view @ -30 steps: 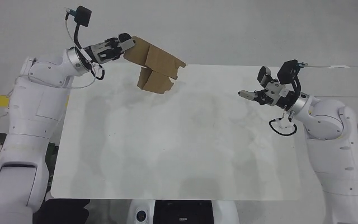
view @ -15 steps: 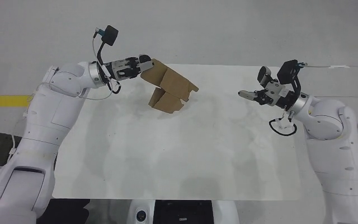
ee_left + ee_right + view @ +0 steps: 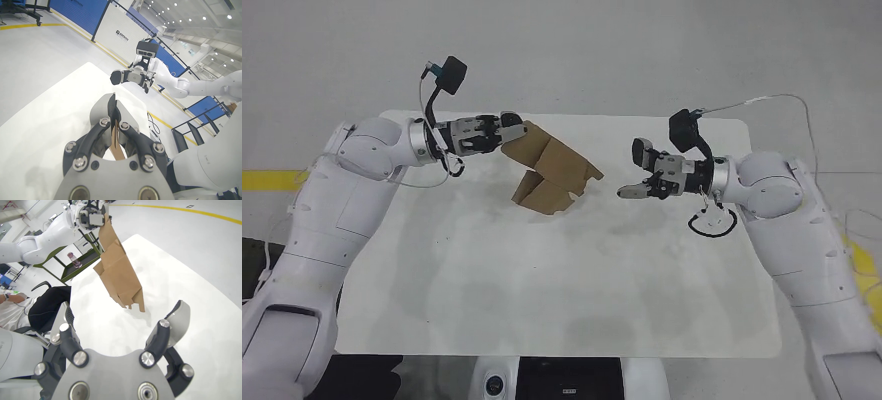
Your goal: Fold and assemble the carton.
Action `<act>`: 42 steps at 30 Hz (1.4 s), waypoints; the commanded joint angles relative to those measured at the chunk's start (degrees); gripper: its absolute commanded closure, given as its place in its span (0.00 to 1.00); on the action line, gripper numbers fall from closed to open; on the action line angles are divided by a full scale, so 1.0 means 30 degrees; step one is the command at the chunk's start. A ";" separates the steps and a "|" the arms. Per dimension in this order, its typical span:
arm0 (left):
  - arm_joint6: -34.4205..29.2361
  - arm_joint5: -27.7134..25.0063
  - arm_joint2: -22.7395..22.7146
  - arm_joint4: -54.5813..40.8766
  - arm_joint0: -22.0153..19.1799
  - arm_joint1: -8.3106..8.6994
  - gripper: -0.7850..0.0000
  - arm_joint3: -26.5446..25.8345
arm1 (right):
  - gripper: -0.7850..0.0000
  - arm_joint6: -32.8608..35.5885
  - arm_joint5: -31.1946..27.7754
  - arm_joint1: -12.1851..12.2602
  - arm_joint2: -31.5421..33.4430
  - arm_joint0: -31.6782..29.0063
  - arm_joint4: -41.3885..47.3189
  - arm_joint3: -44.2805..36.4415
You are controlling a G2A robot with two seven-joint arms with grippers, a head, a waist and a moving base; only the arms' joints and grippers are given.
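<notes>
The left claw (image 3: 512, 125) is pinched tight on the top edge of the brown carton (image 3: 554, 168), holding it up over the far left part of the white surface (image 3: 542, 290). The carton hangs tilted from that grip, only partly folded, with its loose flaps pointing down; in the right wrist view they appear to sit just off the surface, above their shadow. The right claw (image 3: 634, 172) is spread wide and holds nothing. It hovers over the far middle of the surface, facing the carton's right side, close to it but apart.
</notes>
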 commanded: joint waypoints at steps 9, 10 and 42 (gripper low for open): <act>-0.0126 0.0125 0.0542 -0.0833 0.0159 0.0579 1.00 -0.1176 | 0.00 -0.2015 -0.1984 -0.0313 -0.4193 0.3599 -0.1260 0.2810; -0.0120 0.0119 0.0605 -0.0902 0.0187 0.0649 1.00 -0.1317 | 0.00 -0.2017 -0.1984 -0.0382 -0.4547 0.3905 -0.1300 0.2992; 0.0270 -0.0270 0.3196 -0.3102 -0.0269 0.2315 1.00 -0.2866 | 0.60 -0.2017 -0.1984 -0.2399 -1.0476 0.7596 0.1804 0.5507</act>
